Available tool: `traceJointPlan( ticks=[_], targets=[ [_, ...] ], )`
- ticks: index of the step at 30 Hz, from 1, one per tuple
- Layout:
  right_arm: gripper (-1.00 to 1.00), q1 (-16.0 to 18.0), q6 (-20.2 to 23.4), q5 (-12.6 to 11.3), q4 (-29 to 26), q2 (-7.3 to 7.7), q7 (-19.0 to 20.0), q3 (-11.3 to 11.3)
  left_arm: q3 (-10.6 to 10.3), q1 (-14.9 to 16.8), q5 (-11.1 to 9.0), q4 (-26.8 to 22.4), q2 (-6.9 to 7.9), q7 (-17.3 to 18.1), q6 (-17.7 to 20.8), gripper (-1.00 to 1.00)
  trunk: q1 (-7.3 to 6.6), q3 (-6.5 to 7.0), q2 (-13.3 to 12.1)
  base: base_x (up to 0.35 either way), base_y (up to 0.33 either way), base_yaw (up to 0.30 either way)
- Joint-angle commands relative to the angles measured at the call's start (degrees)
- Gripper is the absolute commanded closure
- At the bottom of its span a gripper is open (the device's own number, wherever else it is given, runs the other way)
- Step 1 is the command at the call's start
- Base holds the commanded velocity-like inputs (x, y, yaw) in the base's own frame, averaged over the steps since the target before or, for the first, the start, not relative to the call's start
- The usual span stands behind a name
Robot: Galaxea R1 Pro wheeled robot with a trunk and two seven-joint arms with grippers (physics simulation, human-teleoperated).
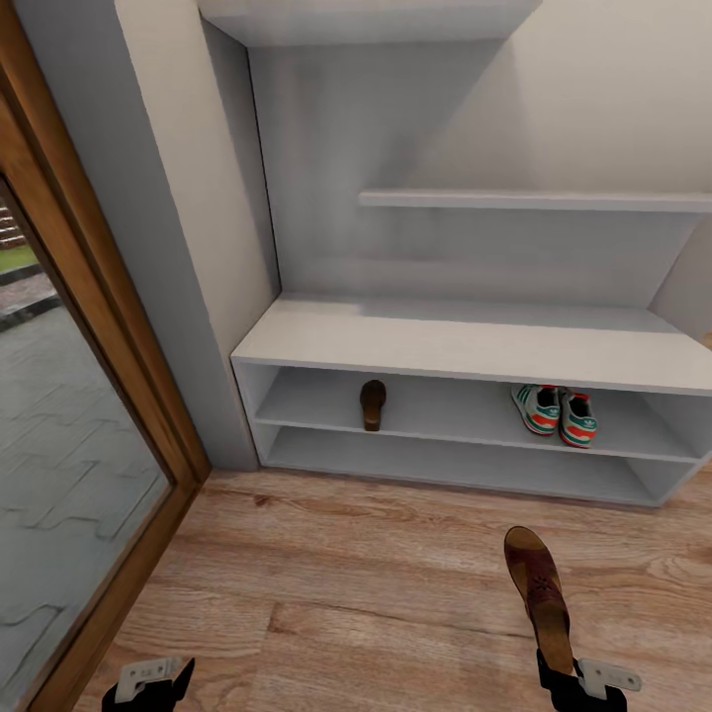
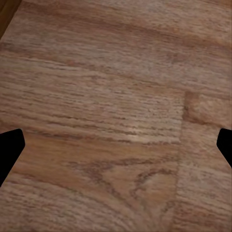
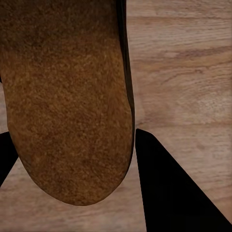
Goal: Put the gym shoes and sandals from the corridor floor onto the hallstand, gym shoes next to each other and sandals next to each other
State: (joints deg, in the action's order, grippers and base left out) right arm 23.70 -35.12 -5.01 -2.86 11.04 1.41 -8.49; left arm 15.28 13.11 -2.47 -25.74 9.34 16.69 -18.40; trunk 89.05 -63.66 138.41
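Note:
The pale grey hallstand (image 1: 465, 341) stands against the wall ahead. On its upper shelf row lies one brown sandal (image 1: 373, 403) towards the left. The two gym shoes (image 1: 539, 408) (image 1: 578, 419) sit side by side, touching, towards the right of that row. My right gripper (image 1: 572, 680) is shut on the heel end of the second sandal (image 1: 539, 591), held above the corridor floor (image 1: 376, 583) with its toe pointing at the rack. In the right wrist view its brown sole (image 3: 67, 96) sits between the dark fingers (image 3: 169, 193). My left gripper (image 1: 148, 682) is open and empty over the wood planks (image 2: 116, 96).
A wood-framed glass door (image 1: 59, 445) runs along the left, with a grey wall section (image 1: 188, 297) between it and the rack. Two stepped wall shelves (image 1: 534, 201) hang above the bench top. The lower shelf row (image 1: 445, 460) holds nothing.

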Motion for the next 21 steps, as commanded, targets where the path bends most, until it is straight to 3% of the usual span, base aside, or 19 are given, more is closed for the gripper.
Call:
traceJointPlan(
  ticks=[1,5,12,18,21],
  targets=[
    [1.00,0.0,-0.1,-0.7,0.0,-0.01,0.2,0.1,0.2,0.0,-0.2,0.1,-0.04,0.6,0.0,-1.00,-0.01,-0.04,0.0,0.000,0.000,0.000],
    [1.00,0.0,-0.1,-0.7,0.0,-0.04,0.2,0.1,-0.2,0.1,0.1,0.2,-0.13,2.4,-0.1,-1.00,-0.01,-0.04,0.0,0.000,0.000,0.000],
    [1.00,0.0,0.2,-0.3,-0.1,-0.98,0.2,0.5,-0.2,0.1,0.5,0.3,-0.08,10.6,-0.5,-1.00,-0.01,-0.04,0.0,0.000,0.000,0.000],
    [1.00,0.0,1.9,0.9,-2.6,-4.48,-0.3,1.3,0.1,0.0,0.5,0.3,0.44,14.9,-0.7,-1.00,-0.01,-0.04,0.0,0.000,0.000,0.000],
    [1.00,0.0,5.8,2.0,-6.4,-6.32,-1.9,1.4,0.1,0.0,0.6,0.3,0.78,15.9,-0.7,-1.00,-0.01,-0.04,0.0,0.000,0.000,0.000]
  ],
)
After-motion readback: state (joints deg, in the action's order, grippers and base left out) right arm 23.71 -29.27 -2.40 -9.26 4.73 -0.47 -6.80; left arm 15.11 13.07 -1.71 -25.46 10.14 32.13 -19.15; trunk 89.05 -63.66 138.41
